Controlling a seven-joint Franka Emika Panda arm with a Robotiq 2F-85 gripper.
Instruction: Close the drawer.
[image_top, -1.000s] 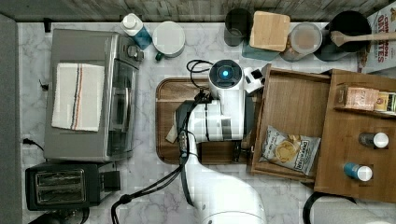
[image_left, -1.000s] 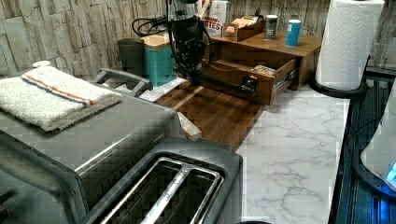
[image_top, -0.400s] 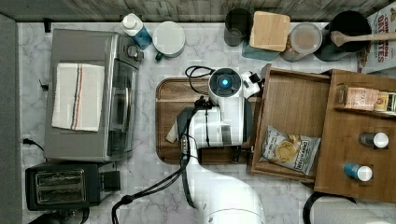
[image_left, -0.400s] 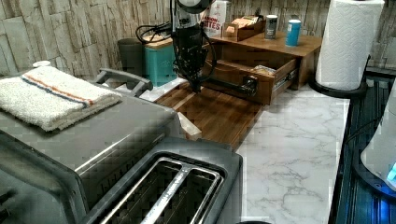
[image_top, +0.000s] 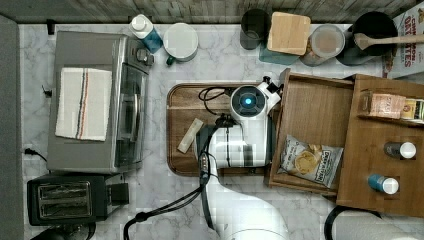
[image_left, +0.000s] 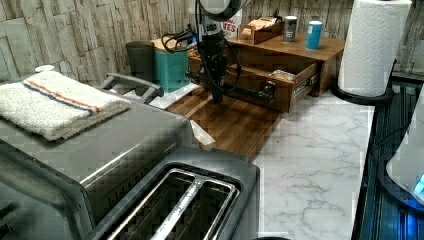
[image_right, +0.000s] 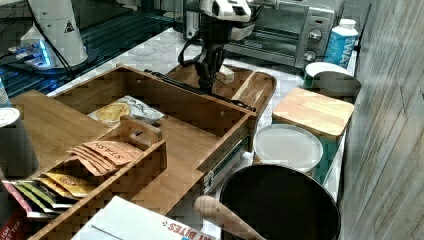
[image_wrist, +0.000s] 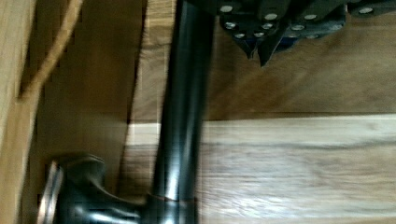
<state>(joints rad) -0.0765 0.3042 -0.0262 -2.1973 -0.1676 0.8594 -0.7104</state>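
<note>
**Drawer pulled out, gripper at its handle**

The medium-brown shallow wooden drawer (image_top: 312, 117) stands pulled out of the wooden cabinet (image_top: 385, 195), over the white marble-patterned counter (image_left: 320, 150). A crisp packet (image_top: 310, 160) lies in the drawer's bottom, near its front wall.

Just in front of that wall, the black gripper (image_left: 218, 95) hangs fingers-down over the dark round-cornered wooden board (image_top: 185, 112), which lies flat on the counter against the drawer front. In the wrist view the fingertips (image_wrist: 261, 49) sit pinched together, nothing between them, close beside the drawer's dark metal bar handle (image_wrist: 180, 121); whether they touch it cannot be told.

Around the drawer:
- Beyond the board from the drawer: steel toaster oven (image_top: 97, 100) with a striped folded towel (image_top: 82, 102) on top, black two-slot toaster (image_top: 65, 200) next to it.
- Behind the drawer, along the grey plank wall (image_left: 65, 30): canisters, a teal box with a bamboo lid (image_top: 287, 32).
- On the cabinet top: tea-bag tray (image_right: 107, 160), two small bottles.
- Beside the cabinet: white paper-towel roll (image_left: 375, 47).
</note>
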